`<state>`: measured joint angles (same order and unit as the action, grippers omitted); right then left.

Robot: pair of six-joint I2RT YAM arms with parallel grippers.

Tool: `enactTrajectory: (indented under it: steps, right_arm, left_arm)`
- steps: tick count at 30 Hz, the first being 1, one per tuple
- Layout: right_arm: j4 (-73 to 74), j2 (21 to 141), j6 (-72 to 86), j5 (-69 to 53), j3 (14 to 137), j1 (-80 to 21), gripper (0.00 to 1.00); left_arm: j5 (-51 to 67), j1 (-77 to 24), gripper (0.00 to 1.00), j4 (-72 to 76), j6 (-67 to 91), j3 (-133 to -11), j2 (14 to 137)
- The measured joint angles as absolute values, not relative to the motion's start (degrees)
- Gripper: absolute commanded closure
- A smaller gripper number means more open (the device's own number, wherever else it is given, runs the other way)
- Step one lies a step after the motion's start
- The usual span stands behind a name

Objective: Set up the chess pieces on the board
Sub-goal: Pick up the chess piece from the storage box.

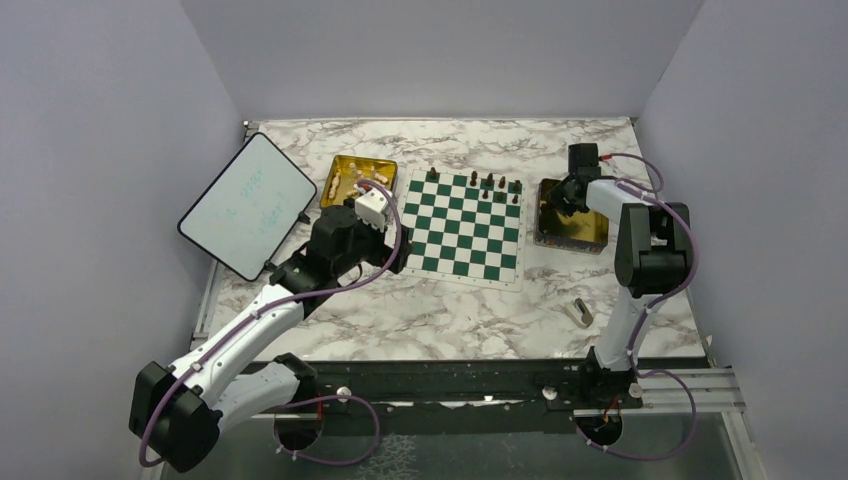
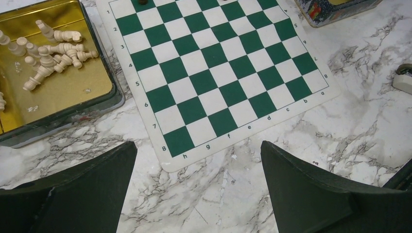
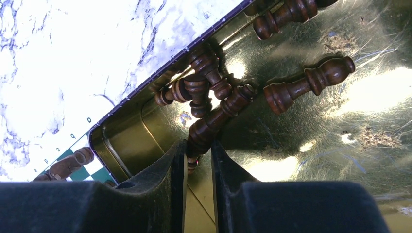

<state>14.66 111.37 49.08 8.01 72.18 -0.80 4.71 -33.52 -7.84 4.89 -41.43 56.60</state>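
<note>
My left gripper [image 2: 198,145] hangs well above the marble table [image 2: 218,194], jaws spread wide with nothing between them. Just ahead of its fingertips lies the near corner of the board [image 2: 218,73], where the border letters h and g meet the numeral 8. Ahead and to the tool's left, just beside the board's edge, sits a gold tray [image 2: 68,92]. In it the cream pieces [image 2: 53,53] lie tumbled in a loose heap, most of them on their sides. Well off to the tool's right, a small grey block [image 2: 403,77] rests on the marble.

My right gripper [image 3: 198,150] is down inside the other gold tray [image 3: 379,97]. Its jaws are drawn in to a narrow slot and pinch one end of a dark piece [image 3: 214,119], which lies on its side and points away from the fingers. The far end of that piece touches a tangle of loose dark pieces [image 3: 199,87] bunched against the tray wall. A lone dark piece [image 3: 311,82] lies apart, ahead and to the right. Past the wall on the tool's left I can see a sliver of the board.

From overhead, a few placed dark pieces [image 1: 488,182] stand along the board's far rows, beyond both tools. A white tablet [image 1: 248,205] lies out to the left of the left arm.
</note>
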Motion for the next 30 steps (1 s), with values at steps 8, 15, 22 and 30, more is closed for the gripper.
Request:
enactTrajectory:
  steps: [8,15,22,30]
  right_arm:
    - [14.09,110.65,44.53,7.60,71.59,-0.80,0.81]
    - [14.33,106.80,39.27,7.64,67.61,-0.80,0.83]
    - [14.70,102.48,34.89,7.99,66.11,-0.80,0.84]
    - [13.52,95.46,30.74,8.10,62.65,-0.89,0.85]
  left_arm:
    - [4.71,-33.52,0.01,-8.14,5.72,-41.45,58.17]
    - [4.71,-33.52,0.01,-9.23,6.28,-41.45,58.57]
    - [5.19,-33.52,0.01,-9.13,6.50,-41.45,59.13]
    - [5.52,-33.52,0.02,-9.21,8.82,-41.67,61.17]
